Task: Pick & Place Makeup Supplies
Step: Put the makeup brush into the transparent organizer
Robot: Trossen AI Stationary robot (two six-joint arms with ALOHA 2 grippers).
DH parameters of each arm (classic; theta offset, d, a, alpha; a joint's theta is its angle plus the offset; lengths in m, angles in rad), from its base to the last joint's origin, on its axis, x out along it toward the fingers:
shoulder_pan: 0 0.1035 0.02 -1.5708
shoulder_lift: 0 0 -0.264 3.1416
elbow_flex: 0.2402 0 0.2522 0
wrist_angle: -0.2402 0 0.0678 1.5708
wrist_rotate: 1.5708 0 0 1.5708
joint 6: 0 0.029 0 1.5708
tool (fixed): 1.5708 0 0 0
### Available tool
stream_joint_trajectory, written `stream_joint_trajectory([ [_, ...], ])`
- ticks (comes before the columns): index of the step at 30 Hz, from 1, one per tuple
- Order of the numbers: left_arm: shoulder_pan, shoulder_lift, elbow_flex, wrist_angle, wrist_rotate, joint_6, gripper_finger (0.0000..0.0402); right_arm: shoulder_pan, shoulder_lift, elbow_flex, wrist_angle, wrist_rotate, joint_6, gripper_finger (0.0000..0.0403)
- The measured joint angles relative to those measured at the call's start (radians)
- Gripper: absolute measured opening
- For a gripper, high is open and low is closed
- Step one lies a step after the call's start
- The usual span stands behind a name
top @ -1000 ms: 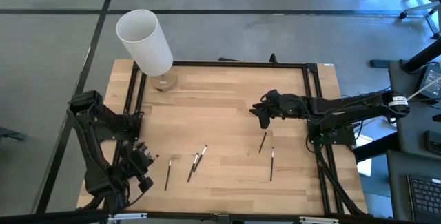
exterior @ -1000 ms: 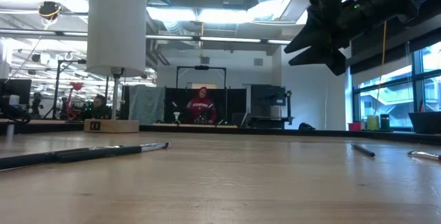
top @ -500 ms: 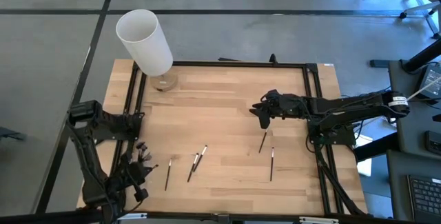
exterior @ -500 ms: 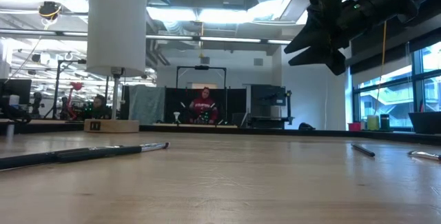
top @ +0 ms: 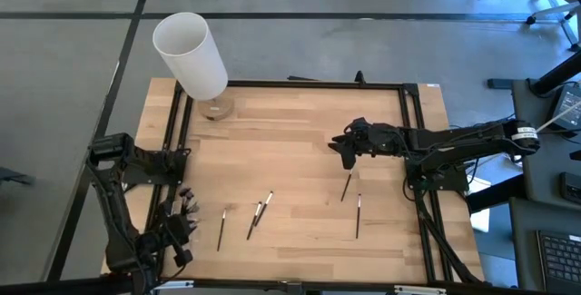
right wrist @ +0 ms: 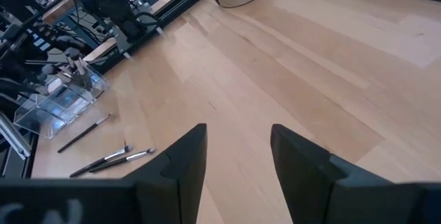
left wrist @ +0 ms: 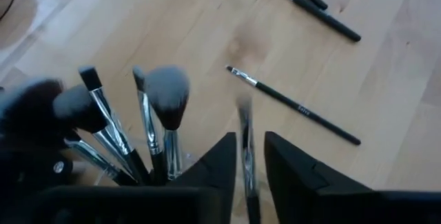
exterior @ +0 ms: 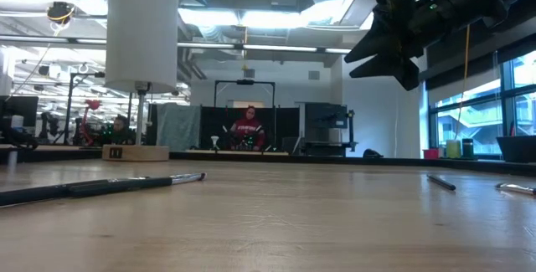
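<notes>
1. One brush (left wrist: 245, 124) stands between the fingers of my left gripper (left wrist: 251, 138), at the lower left of the high view. My jaws are a narrow way apart, wider than its thin handle, so I judge it is loose and not pinched.
2. To do this well, I keep the wrist steady above the clear holder (right wrist: 48, 110) so the brush drops in upright beside the standing brushes (left wrist: 165, 100), and I lift straight up so as not to snag their heads.
3. Rightward along the bottom of the high view, a single brush (top: 221, 230) lies on the table (top: 290, 122), then a touching pair (top: 257, 218), then two more (top: 346, 186) (top: 358, 215).
4. The white cylinder (top: 191, 54) stands at the upper left, well apart from my path.
5. My right gripper (top: 348, 154) hovers right of centre, jaws wide and empty, well above the nearest brush and clear of my left arm.
</notes>
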Motion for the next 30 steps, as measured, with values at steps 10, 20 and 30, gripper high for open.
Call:
stream_joint_trajectory([
  [10,0.072,-0.032,0.048,-0.074,0.008,-0.003,0.0146,0.000,0.000,0.000,0.000,0.000,0.004,0.0162],
  [20,0.438,-0.071,0.167,-0.007,0.015,0.288,0.0144,0.000,0.000,0.000,0.051,0.000,0.020,0.0162],
  [30,0.800,0.049,0.140,0.365,0.265,0.616,0.0143,0.000,0.000,0.000,0.042,0.000,0.021,0.0162],
])
